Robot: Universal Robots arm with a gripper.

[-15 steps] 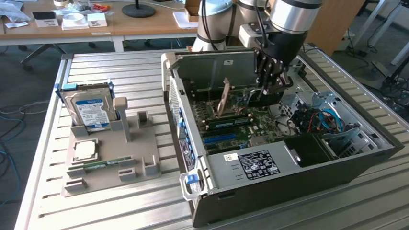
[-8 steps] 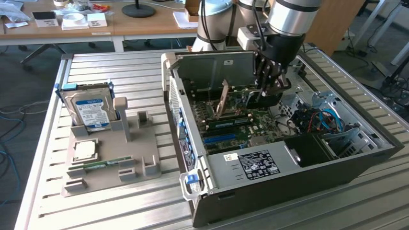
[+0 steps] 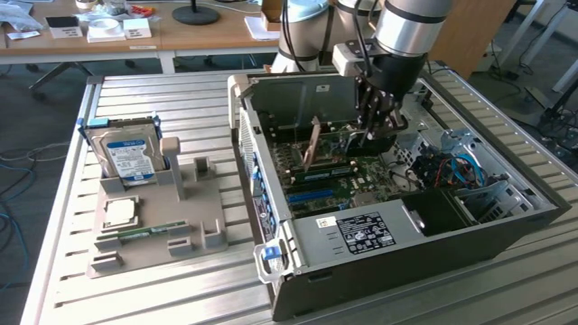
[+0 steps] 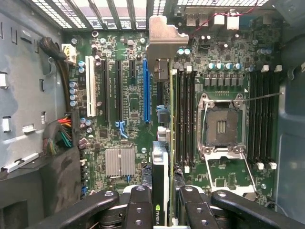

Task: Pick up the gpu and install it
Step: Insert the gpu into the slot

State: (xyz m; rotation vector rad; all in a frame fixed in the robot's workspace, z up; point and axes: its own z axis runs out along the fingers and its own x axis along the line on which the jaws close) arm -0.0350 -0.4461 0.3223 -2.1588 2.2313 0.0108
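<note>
Item: pincer [image 3: 380, 130]. You have it lowered inside the open computer case [image 3: 434, 264], narrowed onto the gpu [image 4: 160, 171].
Item: gpu. Clamped edge-on between the fingers [image 4: 140, 205], its silver bracket [image 4: 159, 36] at the end far from the pincer.
Item: motherboard [image 4: 128, 95]. It lies beneath the pincer, with the blue slot [image 4: 145, 90] just beside the card's line. You cannot tell whether the card is seated.

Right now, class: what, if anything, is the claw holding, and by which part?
The claw grips the gpu edge-on, pinching its two flat faces at the end opposite its silver bracket.
</note>
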